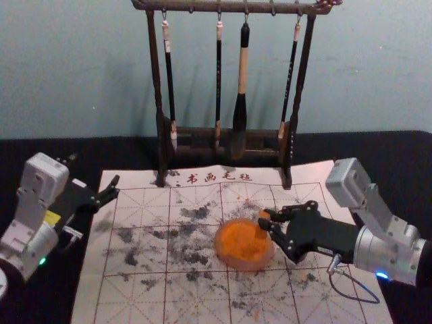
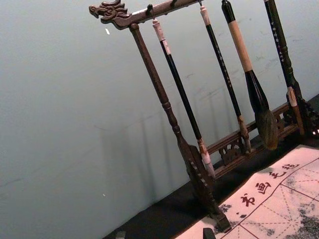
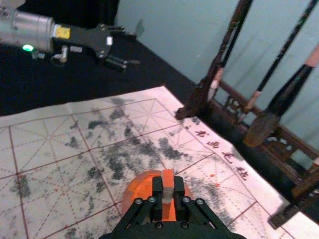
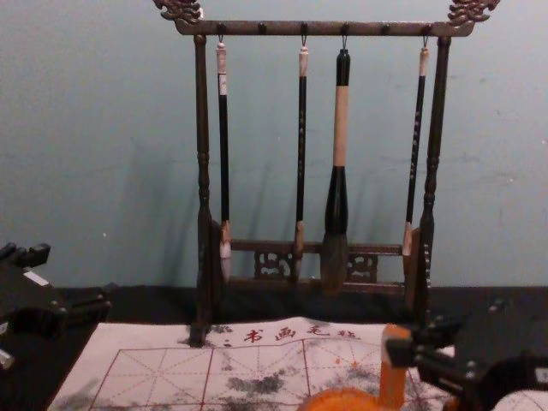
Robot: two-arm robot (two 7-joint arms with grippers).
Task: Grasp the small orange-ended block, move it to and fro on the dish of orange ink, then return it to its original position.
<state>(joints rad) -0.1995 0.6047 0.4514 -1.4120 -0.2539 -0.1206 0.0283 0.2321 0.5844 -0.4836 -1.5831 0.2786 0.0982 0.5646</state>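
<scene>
My right gripper [image 1: 267, 220] is over the right part of the dish of orange ink [image 1: 236, 246], shut on the small block [image 1: 262, 217]. In the right wrist view the right gripper [image 3: 168, 198] pinches the block [image 3: 168, 180] between its fingers, with the orange dish [image 3: 138, 189] beneath and behind. From the chest, the block [image 4: 393, 368] stands upright at the right side of the dish [image 4: 342, 400]; whether its lower end touches the ink I cannot tell. My left gripper [image 1: 108, 192] stays parked, open, at the mat's left edge. The left wrist view has its fingertips [image 2: 209, 233] at the bottom.
A dark wooden rack [image 1: 226, 133] with several hanging brushes stands at the back of the mat. The ink-stained calligraphy mat [image 1: 135, 297] lies under the dish on a black table [image 1: 40, 304]. A wall is behind the rack.
</scene>
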